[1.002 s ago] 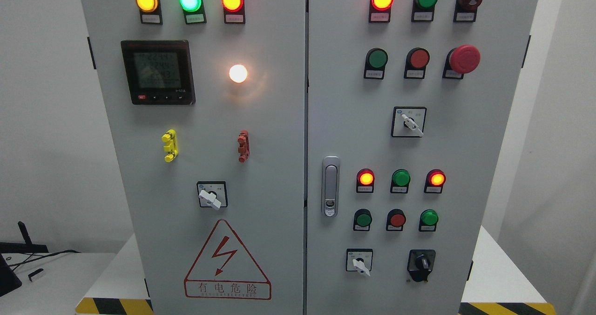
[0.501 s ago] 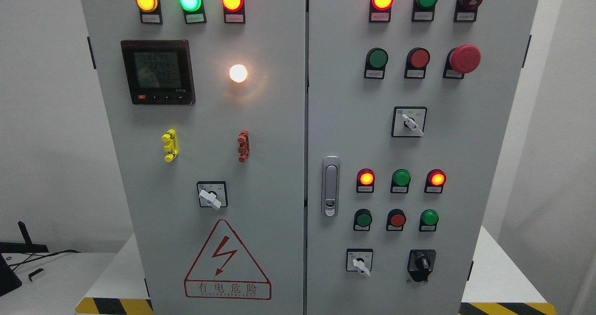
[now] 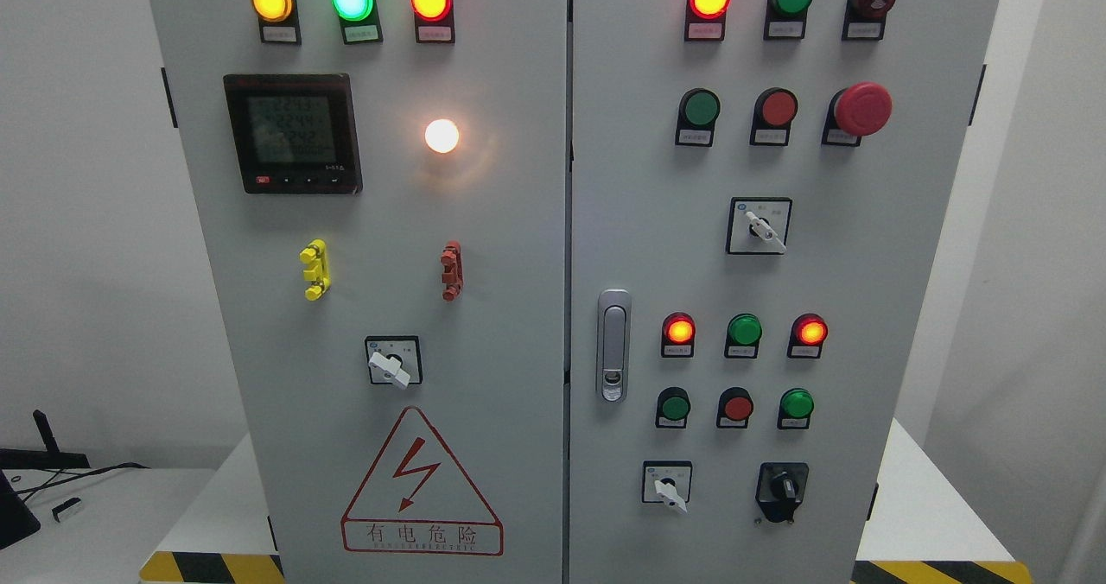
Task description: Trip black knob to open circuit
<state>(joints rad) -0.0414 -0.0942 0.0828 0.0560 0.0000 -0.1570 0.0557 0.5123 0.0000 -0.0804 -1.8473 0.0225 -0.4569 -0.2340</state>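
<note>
Electrical test or training room. A grey 2-door control cabinet [image 3: 484,247] fills the view, carrying lit indicator lamps [image 3: 429,0], a digital power meter [image 3: 292,133], a red mushroom stop button [image 3: 861,109], rotary selector switches [image 3: 758,225] and a high-voltage warning triangle [image 3: 421,485]. It stands on a white tabletop [image 3: 916,498] edged with yellow-black hazard tape [image 3: 207,567], against plain white walls [image 3: 78,221].

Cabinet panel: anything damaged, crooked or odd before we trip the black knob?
Nothing stands out. The black knob sits intact at the lower right of the right door, lamps and buttons sit in even rows, and both doors look shut. Neither hand is in view.
</note>
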